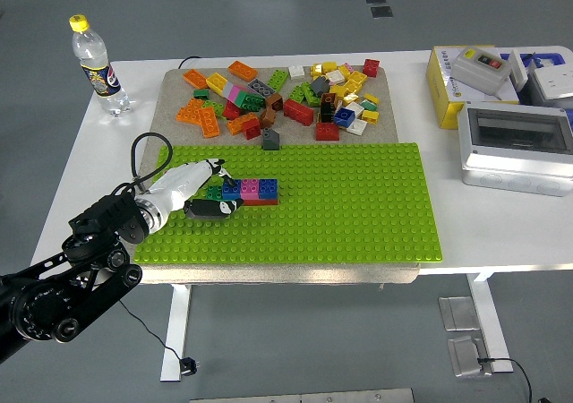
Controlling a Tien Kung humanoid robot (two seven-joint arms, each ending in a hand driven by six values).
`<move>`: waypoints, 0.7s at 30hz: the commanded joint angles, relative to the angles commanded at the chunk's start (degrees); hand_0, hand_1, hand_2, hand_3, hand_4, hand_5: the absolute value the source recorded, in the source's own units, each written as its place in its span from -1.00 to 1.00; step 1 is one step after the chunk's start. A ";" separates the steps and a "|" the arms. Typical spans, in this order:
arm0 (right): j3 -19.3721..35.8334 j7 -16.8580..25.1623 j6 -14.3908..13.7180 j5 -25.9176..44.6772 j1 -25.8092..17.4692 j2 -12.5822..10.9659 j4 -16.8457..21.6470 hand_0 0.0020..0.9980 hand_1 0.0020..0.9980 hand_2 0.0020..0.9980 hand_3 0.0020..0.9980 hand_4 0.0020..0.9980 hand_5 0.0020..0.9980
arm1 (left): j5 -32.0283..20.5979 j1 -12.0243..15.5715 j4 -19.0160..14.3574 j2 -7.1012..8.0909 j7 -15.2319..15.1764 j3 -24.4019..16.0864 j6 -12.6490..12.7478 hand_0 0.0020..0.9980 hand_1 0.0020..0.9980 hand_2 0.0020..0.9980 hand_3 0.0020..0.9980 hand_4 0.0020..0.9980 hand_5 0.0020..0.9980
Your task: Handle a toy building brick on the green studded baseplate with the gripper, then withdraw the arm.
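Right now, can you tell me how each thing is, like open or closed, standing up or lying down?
Water bottle: upright, yellow cap on.
Left hand: at the brick row, grip unclear.
Brick row: stuck on green baseplate.
Loose bricks: scattered heap on mat.
Grey box: lid closed.

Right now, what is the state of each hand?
Left hand: over the green baseplate, at the brick row; grip cannot be told.
Right hand: not in view.
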 joint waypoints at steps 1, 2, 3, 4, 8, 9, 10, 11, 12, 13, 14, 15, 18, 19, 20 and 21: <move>-0.03 0.00 0.00 0.01 -0.02 0.00 -0.01 0.43 0.39 0.50 0.45 0.08 0.47 | -0.17 0.02 -0.11 0.08 0.00 -0.16 -0.03 1.00 0.94 0.96 0.28 0.45 0.15; -0.04 0.00 -0.01 0.01 -0.03 0.00 -0.01 0.43 0.39 0.50 0.45 0.08 0.47 | -0.26 0.04 -0.17 0.12 0.00 -0.25 -0.04 1.00 0.94 0.96 0.28 0.45 0.15; -0.07 0.00 -0.02 0.03 -0.05 0.00 -0.03 0.43 0.39 0.50 0.45 0.08 0.47 | -0.58 0.09 -0.41 0.27 0.01 -0.54 -0.08 1.00 0.93 0.95 0.28 0.44 0.15; -0.09 0.00 -0.03 0.04 -0.06 0.01 -0.03 0.43 0.39 0.50 0.45 0.08 0.47 | -0.80 0.12 -0.57 0.37 0.01 -0.72 -0.10 1.00 0.93 0.95 0.28 0.44 0.15; -0.26 -0.01 -0.07 0.16 -0.12 0.04 -0.07 0.43 0.39 0.50 0.45 0.08 0.47 | -2.26 0.35 -1.47 0.90 -0.15 -1.75 -0.12 1.00 0.93 0.95 0.28 0.44 0.15; -0.27 -0.01 -0.07 0.17 -0.13 0.04 -0.08 0.43 0.39 0.50 0.44 0.08 0.47 | -2.44 0.38 -1.59 0.96 -0.18 -1.90 -0.12 1.00 0.93 0.95 0.30 0.44 0.14; -0.32 -0.02 -0.08 0.22 -0.16 0.06 -0.09 0.43 0.39 0.50 0.44 0.08 0.47 | -2.71 0.43 -1.81 1.07 -0.25 -2.22 -0.09 1.00 0.93 0.95 0.30 0.44 0.14; -0.38 -0.02 -0.08 0.26 -0.18 0.07 -0.10 0.43 0.39 0.50 0.44 0.08 0.47 | -2.93 0.49 -2.00 1.15 -0.31 -2.53 -0.08 1.00 0.93 0.95 0.30 0.44 0.14; -0.44 -0.03 -0.09 0.30 -0.19 0.08 -0.12 0.43 0.39 0.50 0.44 0.08 0.47 | -3.10 0.55 -2.16 1.22 -0.36 -2.78 -0.07 1.00 0.93 0.95 0.30 0.44 0.14; -0.50 -0.04 -0.09 0.35 -0.21 0.10 -0.14 0.43 0.39 0.50 0.44 0.08 0.47 | -3.28 0.61 -2.33 1.29 -0.41 -3.02 -0.05 1.00 0.93 0.95 0.30 0.44 0.14; -0.64 -0.05 -0.08 0.47 -0.22 0.13 -0.18 0.43 0.39 0.50 0.44 0.08 0.47 | -3.50 0.67 -2.54 1.38 -0.47 -3.28 -0.04 1.00 0.93 0.95 0.30 0.44 0.14; -0.82 -0.06 -0.07 0.63 -0.22 0.16 -0.23 0.43 0.39 0.50 0.44 0.08 0.47 | -3.64 0.73 -2.72 1.46 -0.51 -3.48 -0.04 1.00 0.92 0.94 0.31 0.44 0.14; -1.42 -0.08 -0.13 1.10 -0.30 0.33 -0.41 0.43 0.39 0.50 0.44 0.08 0.47 | -3.90 1.12 -3.66 1.78 -0.63 -4.49 -0.01 1.00 0.92 0.94 0.31 0.44 0.14; -1.58 -0.08 -0.17 1.25 -0.34 0.39 -0.45 0.43 0.39 0.50 0.44 0.08 0.47 | -3.88 1.26 -4.00 1.89 -0.65 -4.86 0.01 1.00 0.92 0.94 0.31 0.44 0.14; -1.81 -0.04 -0.28 1.47 -0.41 0.51 -0.50 0.43 0.39 0.50 0.44 0.08 0.47 | -3.83 1.45 -4.46 2.05 -0.68 -5.42 0.03 1.00 0.92 0.94 0.31 0.44 0.14; -2.04 0.00 -0.41 1.72 -0.50 0.65 -0.56 0.43 0.39 0.50 0.44 0.08 0.47 | -3.77 1.57 -4.84 2.20 -0.70 -5.91 0.04 1.00 0.92 0.93 0.31 0.43 0.14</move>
